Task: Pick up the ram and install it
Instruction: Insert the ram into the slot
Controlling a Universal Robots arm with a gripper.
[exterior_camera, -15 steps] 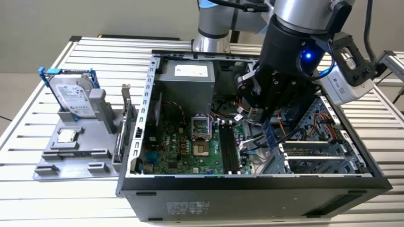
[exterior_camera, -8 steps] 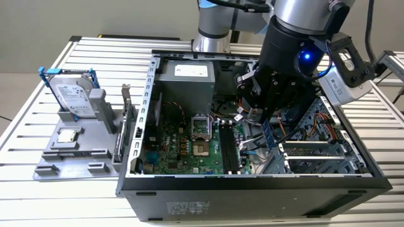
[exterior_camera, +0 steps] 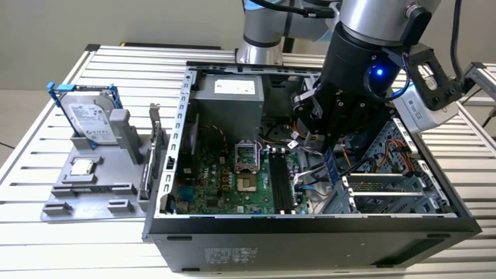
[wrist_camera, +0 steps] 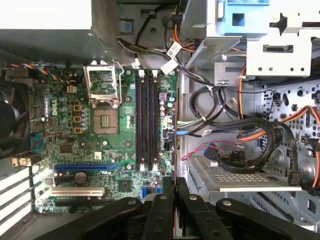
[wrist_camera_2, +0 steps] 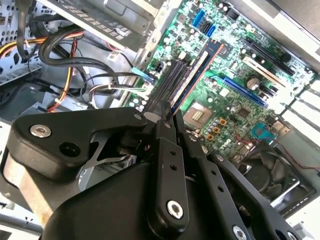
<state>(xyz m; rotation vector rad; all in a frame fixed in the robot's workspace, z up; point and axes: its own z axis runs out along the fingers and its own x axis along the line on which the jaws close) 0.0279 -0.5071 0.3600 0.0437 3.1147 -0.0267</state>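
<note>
Gripper [exterior_camera: 329, 142]: black, linked metal fingers with round rivets; fingers clamped together on the ram's upper edge.
Ram [exterior_camera: 331, 167]: thin blue-green stick, held on edge and hanging below the fingertips inside the case, just to the exterior view's right of the memory slots and not seated in one. Chips on its faces are too small to make out.
Ram, second wrist view: seen nearly edge-on as a narrow blue strip running out from the fingertips alongside the slots.
Memory slots [wrist_camera: 146, 120]: long black plastic channels with white end clips, side by side on the motherboard.
Motherboard [wrist_camera: 65, 150]: green, matt, studded with small cans and orange blocks; printing too fine to read.
Processor socket [wrist_camera: 105, 120]: square, bright metal frame with its lid raised.
Case [exterior_camera: 310, 232]: black tower lying on its side with the side panel off; grey sticker on the near wall, text unreadable.
Power supply [exterior_camera: 232, 93]: grey sheet-metal box with a white label, text unreadable.
Cables [wrist_camera: 250, 130]: black, orange and red bundles over the perforated drive cage; they hide part of it.
Hard drive [exterior_camera: 89, 125]: silver, in blue brackets, standing in the grey holder [exterior_camera: 85, 192] outside the case; label illegible.
Processor chip [exterior_camera: 81, 167]: small silver square lying in the holder.
Table [exterior_camera: 46, 244]: ribbed aluminium slats.
Arm: upper part cut off by the frame edge.
</note>
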